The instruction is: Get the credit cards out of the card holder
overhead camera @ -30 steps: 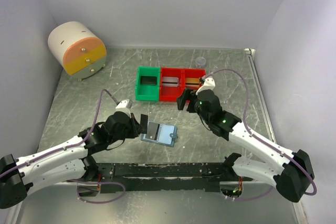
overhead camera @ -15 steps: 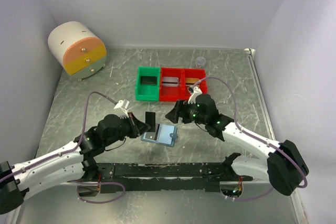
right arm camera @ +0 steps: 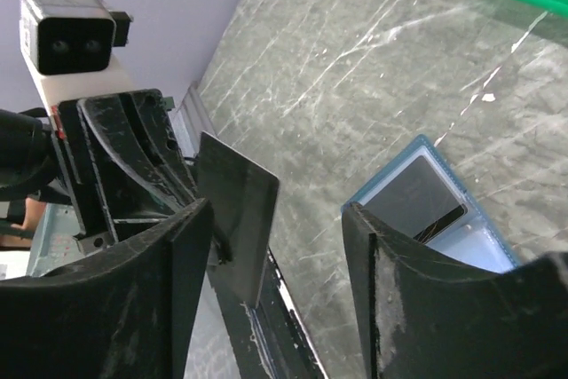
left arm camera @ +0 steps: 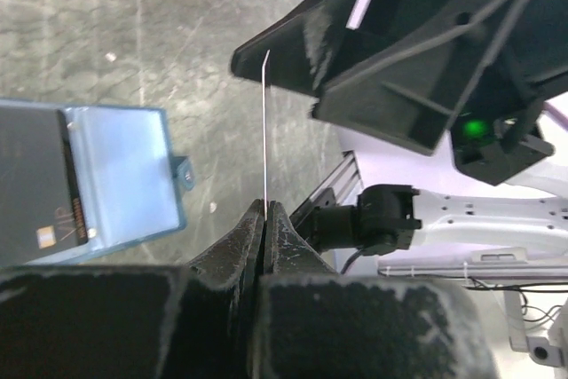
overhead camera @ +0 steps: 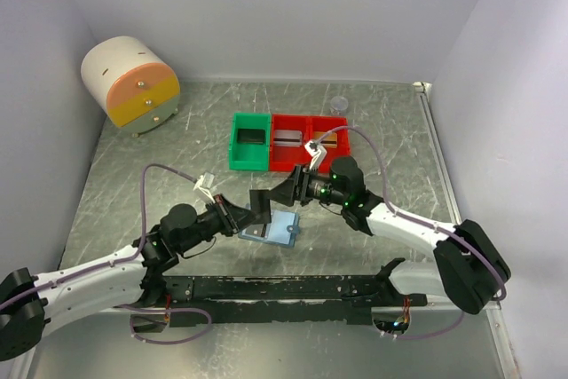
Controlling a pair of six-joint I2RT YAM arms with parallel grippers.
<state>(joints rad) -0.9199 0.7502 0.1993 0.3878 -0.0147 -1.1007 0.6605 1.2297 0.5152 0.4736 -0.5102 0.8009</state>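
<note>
The left gripper (left arm camera: pixel 265 212) is clenching a thin, rigid dark card (right arm camera: pixel 238 210) upright, and the right gripper (right arm camera: pixel 275 264) is gaping around it. The flat blue-grey card holder (overhead camera: pixel 282 230) is lying open near the scratched worktop's (overhead camera: pixel 177 130) near edge.

The blue-grey card holder (overhead camera: pixel 282 230) lies open and flat on the table (overhead camera: pixel 177 157), with a dark card (left arm camera: pixel 35 188) tucked into one panel. A second dark card (overhead camera: pixel 259 204) stands on edge off the table nearby, pinched by the left fingers (left arm camera: pixel 253 228).

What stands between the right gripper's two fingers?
A dark card, pinched by the left gripper; the right wrist view shows it in the gap, near one finger.
</note>
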